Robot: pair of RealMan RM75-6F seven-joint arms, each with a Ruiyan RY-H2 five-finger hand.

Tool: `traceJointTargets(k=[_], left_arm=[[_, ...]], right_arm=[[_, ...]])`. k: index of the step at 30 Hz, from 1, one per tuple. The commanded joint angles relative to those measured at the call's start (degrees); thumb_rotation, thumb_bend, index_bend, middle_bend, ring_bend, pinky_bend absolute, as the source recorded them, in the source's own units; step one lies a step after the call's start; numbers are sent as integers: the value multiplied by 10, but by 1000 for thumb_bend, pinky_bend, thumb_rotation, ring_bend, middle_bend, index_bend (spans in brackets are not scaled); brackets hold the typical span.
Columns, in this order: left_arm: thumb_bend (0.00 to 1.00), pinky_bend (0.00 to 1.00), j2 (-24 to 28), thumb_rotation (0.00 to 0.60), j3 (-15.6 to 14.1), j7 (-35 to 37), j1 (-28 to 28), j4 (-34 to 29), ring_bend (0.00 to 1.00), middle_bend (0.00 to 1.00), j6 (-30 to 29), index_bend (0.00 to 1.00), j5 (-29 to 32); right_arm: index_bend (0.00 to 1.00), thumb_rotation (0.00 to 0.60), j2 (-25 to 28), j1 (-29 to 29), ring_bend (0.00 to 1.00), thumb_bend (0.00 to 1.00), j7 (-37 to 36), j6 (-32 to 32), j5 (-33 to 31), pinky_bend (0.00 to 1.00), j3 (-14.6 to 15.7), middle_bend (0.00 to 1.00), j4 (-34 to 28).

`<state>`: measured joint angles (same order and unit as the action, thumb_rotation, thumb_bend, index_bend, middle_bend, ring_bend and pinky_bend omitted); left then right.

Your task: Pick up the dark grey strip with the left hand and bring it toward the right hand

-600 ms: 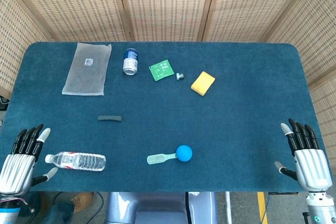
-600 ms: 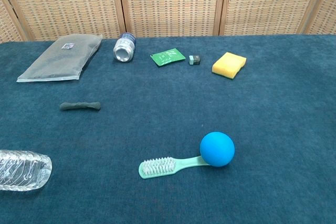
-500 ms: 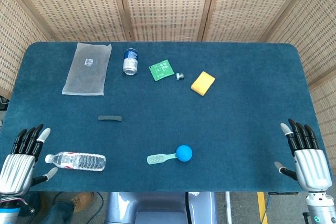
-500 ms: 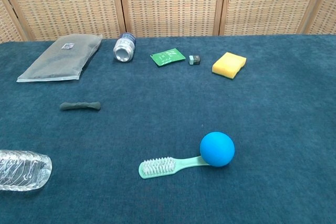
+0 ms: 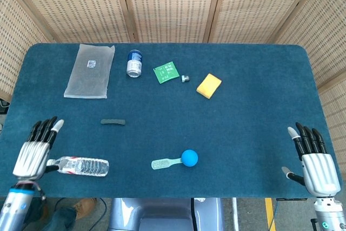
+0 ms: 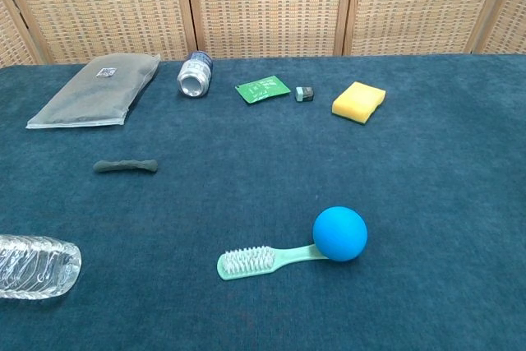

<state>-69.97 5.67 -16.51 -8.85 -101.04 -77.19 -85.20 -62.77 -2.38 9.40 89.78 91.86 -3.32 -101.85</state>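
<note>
The dark grey strip (image 5: pixel 113 121) lies flat on the blue table, left of the middle; the chest view shows the strip (image 6: pixel 125 166) too. My left hand (image 5: pixel 35 152) hovers at the table's front left with its fingers spread, holding nothing, well to the left of and nearer than the strip. My right hand (image 5: pixel 312 160) is at the front right corner, fingers spread and empty. Neither hand shows in the chest view.
A clear water bottle (image 5: pixel 78 165) lies just right of my left hand. A mint brush (image 5: pixel 165 162) and blue ball (image 5: pixel 189 157) sit front centre. At the back are a grey pouch (image 5: pixel 90 70), a can (image 5: pixel 134 63), a green card (image 5: pixel 166 72), a small block (image 5: pixel 185 78) and a yellow sponge (image 5: pixel 208 85).
My left hand has sunk and moved forward and to the right, over the table edge toward the bottle's cap. The right hand has barely moved.
</note>
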Motion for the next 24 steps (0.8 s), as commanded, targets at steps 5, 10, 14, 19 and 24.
traceJointTargets(k=[5, 10, 14, 19, 24], left_arm=[[120, 0, -93, 600, 86, 53, -136, 131, 0, 0, 176, 259, 142], [157, 0, -146, 600, 102, -16, -183, 187, 0, 0, 197, 346, 209], [228, 0, -180, 600, 107, -46, -206, 218, 0, 0, 201, 392, 246], [307, 0, -207, 600, 107, -61, -226, 249, 0, 0, 210, 427, 278], [314, 0, -226, 600, 102, -57, -237, 268, 0, 0, 220, 436, 300]], right_arm=[[0, 600, -6, -6, 0, 0, 8, -14, -10, 0, -1, 0, 3], [0, 600, -9, -10, 0, 0, 10, -23, -20, 0, -3, 0, 5], [0, 600, -10, -12, 0, 0, 11, -29, -25, 0, -4, 0, 6], [0, 600, -11, -16, 0, 0, 11, -37, -30, 0, -5, 0, 8], [0, 600, -11, -19, 0, 0, 9, -43, -36, 0, -5, 0, 10]])
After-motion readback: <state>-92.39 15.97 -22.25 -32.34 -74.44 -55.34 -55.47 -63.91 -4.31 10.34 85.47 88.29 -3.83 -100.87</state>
